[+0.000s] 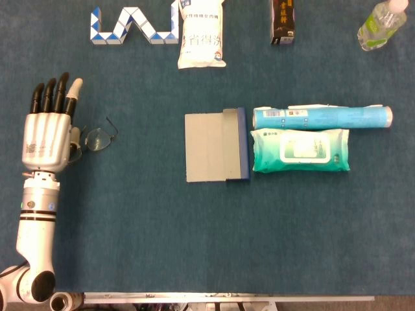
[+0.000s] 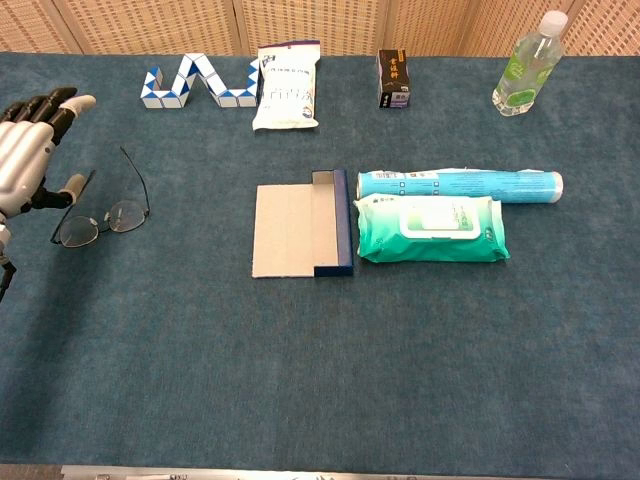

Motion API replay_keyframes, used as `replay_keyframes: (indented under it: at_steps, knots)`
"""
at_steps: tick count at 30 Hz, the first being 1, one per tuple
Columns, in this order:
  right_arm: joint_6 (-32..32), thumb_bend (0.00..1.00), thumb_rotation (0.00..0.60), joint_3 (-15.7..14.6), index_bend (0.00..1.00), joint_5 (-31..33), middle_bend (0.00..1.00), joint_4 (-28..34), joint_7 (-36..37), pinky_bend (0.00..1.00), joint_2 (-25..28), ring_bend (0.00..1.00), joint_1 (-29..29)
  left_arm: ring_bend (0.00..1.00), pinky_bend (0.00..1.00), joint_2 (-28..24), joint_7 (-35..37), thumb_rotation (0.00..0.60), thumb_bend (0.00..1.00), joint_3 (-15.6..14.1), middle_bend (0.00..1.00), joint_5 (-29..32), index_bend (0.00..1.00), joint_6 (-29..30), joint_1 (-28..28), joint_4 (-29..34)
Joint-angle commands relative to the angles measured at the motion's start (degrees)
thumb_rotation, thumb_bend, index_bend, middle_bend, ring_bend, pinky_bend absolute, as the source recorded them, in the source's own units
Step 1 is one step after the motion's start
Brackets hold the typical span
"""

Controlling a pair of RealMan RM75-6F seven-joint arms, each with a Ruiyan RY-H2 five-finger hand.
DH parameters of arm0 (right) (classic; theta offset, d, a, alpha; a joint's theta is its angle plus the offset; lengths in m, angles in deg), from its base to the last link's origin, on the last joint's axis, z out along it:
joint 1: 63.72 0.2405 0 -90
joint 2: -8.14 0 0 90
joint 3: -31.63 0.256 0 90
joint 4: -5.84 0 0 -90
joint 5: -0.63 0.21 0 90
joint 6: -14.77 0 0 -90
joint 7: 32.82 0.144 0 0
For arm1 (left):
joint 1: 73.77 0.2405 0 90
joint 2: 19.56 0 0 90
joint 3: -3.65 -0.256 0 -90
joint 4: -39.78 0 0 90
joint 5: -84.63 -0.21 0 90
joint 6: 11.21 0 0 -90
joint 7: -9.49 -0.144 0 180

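Blue felt covers the worktop (image 1: 130,246). At its left edge the left hand (image 1: 48,133), fingers straight and apart, hovers over the glasses (image 1: 97,138). Pressing down could bend the thin frame or push them away.

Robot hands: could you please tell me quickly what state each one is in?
Left robot hand: open, holding nothing, over thin wire-framed glasses.
Right robot hand: not in view.

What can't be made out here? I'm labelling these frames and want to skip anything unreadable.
- Eyeglasses: in the head view the left hand covers one lens; contact cannot be told.
- Left hand: cut off by the chest view's left edge.
- Right hand: in neither view.
- Dark box and water bottle: cropped by the head view's top edge.
- White pouch: print too small.
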Motion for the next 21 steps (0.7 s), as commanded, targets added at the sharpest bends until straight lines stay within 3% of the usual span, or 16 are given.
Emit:
replay_keyframes:
  at_steps: [1,21]
  knots:
    - [-0.09,0.37,0.600,0.05,0.70,0.03,0.63,0.02,0.08,0.52,0.05,0.51,-0.05,0.00,0.06,1.12,-0.26,0.600,0.40,-0.06,0.00,0.03,0.00,-0.73,-0.61,-1.35]
    - [-0.25,0.37,0.600,0.30,0.70,0.36,0.63,-0.12,0.92,0.52,0.29,0.51,-0.25,0.00,0.06,7.13,2.18,0.600,0.40,0.83,0.00,2.81,0.00,-6.46,-3.69,-12.80]
